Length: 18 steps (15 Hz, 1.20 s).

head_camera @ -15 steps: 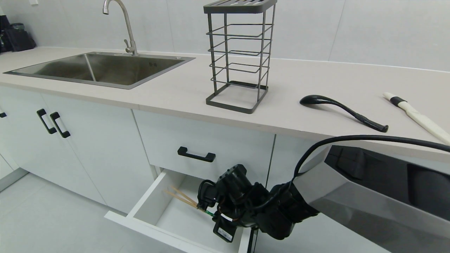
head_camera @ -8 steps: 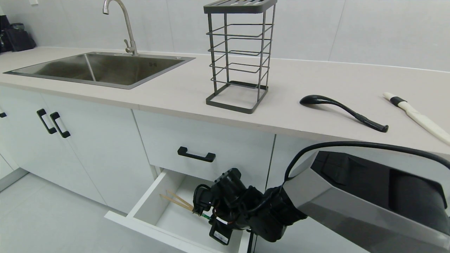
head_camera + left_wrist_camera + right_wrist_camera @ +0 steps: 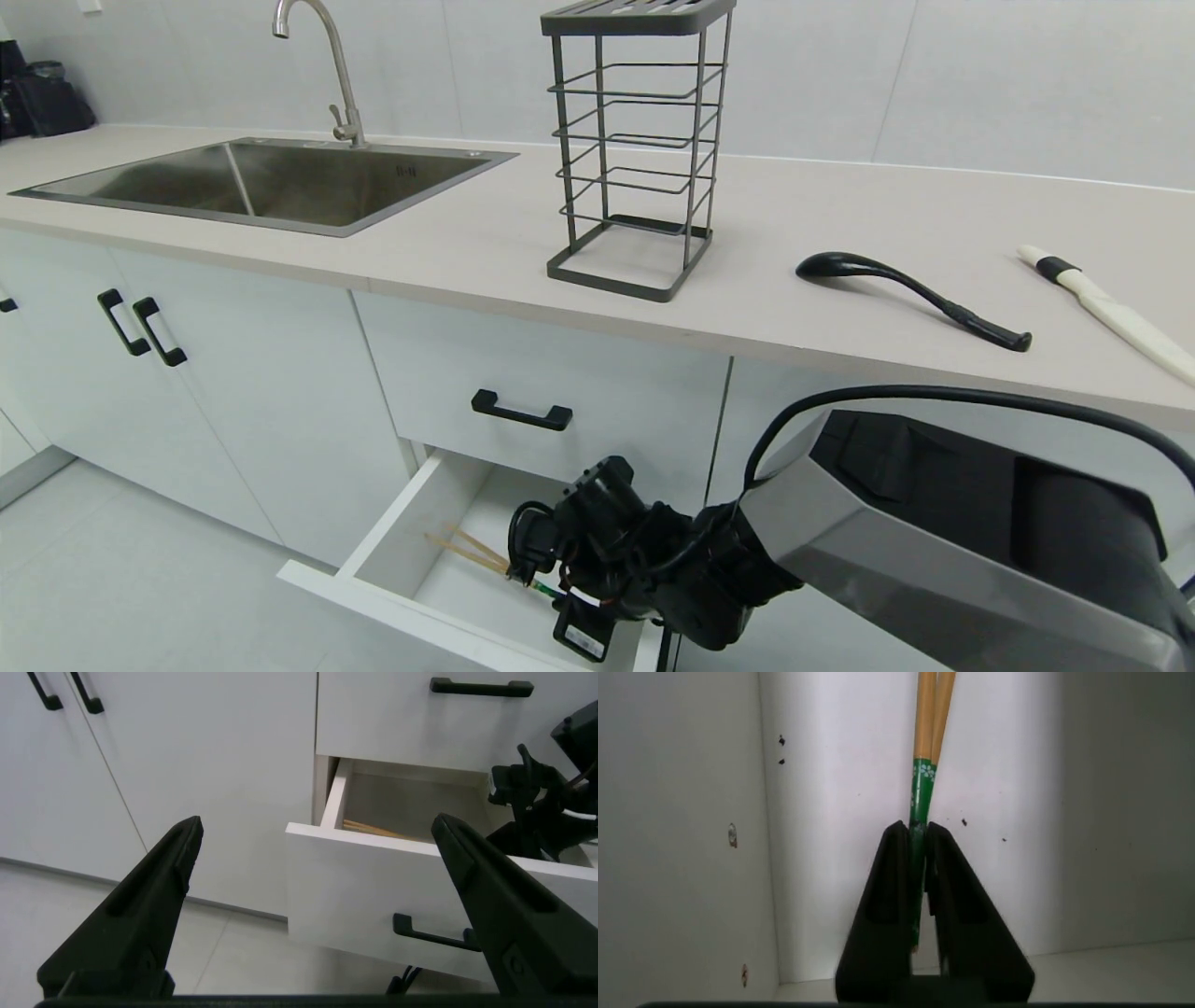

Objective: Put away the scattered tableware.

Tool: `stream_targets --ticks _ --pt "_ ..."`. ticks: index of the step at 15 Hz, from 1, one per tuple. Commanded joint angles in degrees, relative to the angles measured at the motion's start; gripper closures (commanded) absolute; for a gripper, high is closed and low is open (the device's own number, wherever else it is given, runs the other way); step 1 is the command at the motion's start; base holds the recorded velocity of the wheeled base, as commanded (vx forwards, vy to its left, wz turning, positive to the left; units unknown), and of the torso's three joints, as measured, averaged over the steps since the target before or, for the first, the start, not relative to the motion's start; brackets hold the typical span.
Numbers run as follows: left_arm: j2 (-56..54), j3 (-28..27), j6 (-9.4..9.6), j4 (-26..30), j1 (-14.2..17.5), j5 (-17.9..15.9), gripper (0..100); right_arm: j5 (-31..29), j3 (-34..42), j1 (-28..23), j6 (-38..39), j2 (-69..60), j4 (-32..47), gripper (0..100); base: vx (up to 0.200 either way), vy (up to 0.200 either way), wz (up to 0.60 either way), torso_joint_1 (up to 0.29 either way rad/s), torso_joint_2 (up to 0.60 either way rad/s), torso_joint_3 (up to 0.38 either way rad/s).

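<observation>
Left gripper (image 3: 318, 905) is spread wide and empty, facing the cabinet fronts. Lower centre of head view: open drawer (image 3: 373, 551), with chopsticks (image 3: 467, 553) angled into it and loosely surrounded at the green end by right gripper (image 3: 523, 565). On the countertop (image 3: 467, 252) at right lie a black ladle (image 3: 910, 294) and a white utensil (image 3: 1116, 313).

Sink (image 3: 261, 182): set in the counter (image 3: 840, 215) at the left, with the faucet (image 3: 322, 56) behind it.
Rack (image 3: 635, 149): upright on the counter, right of the sink.
Ladle (image 3: 910, 294): lying right of the rack, near the front edge.
Knife (image 3: 1111, 313): lying right of the ladle, apart from it.
Closed drawer (image 3: 560, 373): under the counter, below the rack.
Open drawer (image 3: 385, 523): directly under the closed drawer, pulled out.
Chopsticks (image 3: 467, 553): inside the open drawer, one end between the fingers of the right gripper (image 3: 918, 831).
Left gripper (image 3: 316, 831): outside the open drawer, apart from its front.
</observation>
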Motion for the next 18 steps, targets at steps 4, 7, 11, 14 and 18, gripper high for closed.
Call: stream_targets --ticks 4,7,11,14,18 --pt "0.1 0.0 -0.01 0.0 0.0 0.0 0 0.0 -0.3 0.0 -2.5 -0.5 0.0 0 0.000 0.000 0.00 0.000 0.00 0.000" --pt "0.1 0.0 -0.01 0.0 0.0 0.0 0 0.3 0.2 0.5 -3.9 -8.5 5.0 0 0.000 0.000 0.00 0.000 0.00 0.000" --pt "0.1 0.0 -0.01 0.0 0.0 0.0 0 0.5 6.5 2.0 -3.9 -17.1 5.2 0 0.000 0.000 0.00 0.000 0.00 0.000" --pt "0.1 0.0 -0.01 0.0 0.0 0.0 0 0.6 10.7 3.3 -3.9 -23.8 5.1 0 0.000 0.000 0.00 0.000 0.00 0.000" --pt "0.1 0.0 -0.01 0.0 0.0 0.0 0 0.6 14.1 4.4 -2.5 -31.4 4.5 0 0.000 0.000 0.00 0.000 0.00 0.000"
